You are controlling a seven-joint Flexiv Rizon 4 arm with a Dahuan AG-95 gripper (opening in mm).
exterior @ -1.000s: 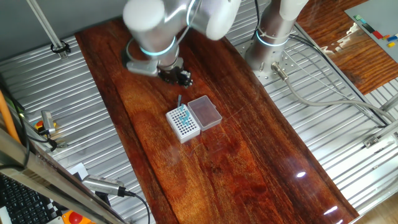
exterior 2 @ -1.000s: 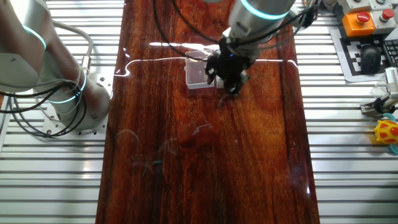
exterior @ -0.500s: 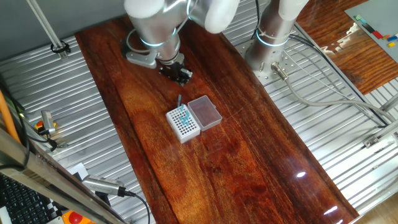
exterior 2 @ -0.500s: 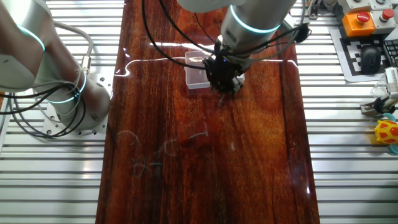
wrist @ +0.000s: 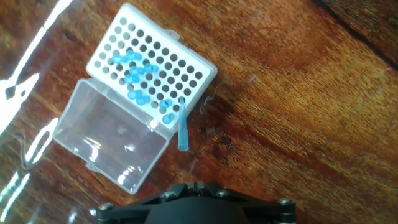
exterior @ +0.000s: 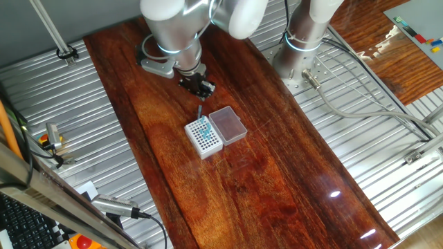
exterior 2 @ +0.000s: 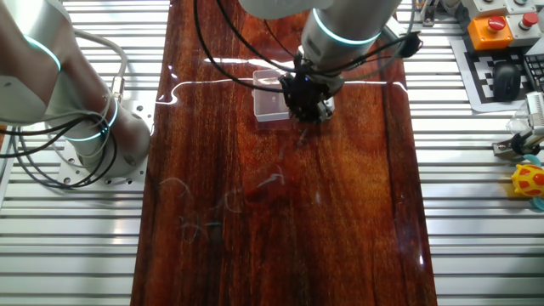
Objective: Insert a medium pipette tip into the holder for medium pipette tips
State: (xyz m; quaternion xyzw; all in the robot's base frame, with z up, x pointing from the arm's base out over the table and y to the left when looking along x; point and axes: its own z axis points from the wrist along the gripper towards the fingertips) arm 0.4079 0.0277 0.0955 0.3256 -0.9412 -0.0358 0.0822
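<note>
The white holder (wrist: 149, 62) has a grid of dark holes and several blue tips in it. It also shows in one fixed view (exterior: 203, 136). A slender blue pipette tip (wrist: 182, 127) has its thin end at a hole on the holder's edge and its wide end raised toward the hand camera. In one fixed view the tip (exterior: 200, 111) sticks up from the holder's far corner. My gripper (exterior: 199, 86) hovers just beyond it, apart from the tip. In the hand view the gripper (wrist: 198, 185) shows shut and empty. In the other fixed view the gripper (exterior 2: 308, 100) hides the holder.
A clear rectangular box (wrist: 112, 146) lies against the holder's side, also seen in both fixed views (exterior: 228, 125) (exterior 2: 270, 102). A second arm's base (exterior: 301, 48) stands at the table's back edge. Ribbed metal panels (exterior: 360, 138) flank the wooden board.
The wrist has turned and the gripper has shifted slightly toward the holder. The tip, holder and clear box have not moved.
</note>
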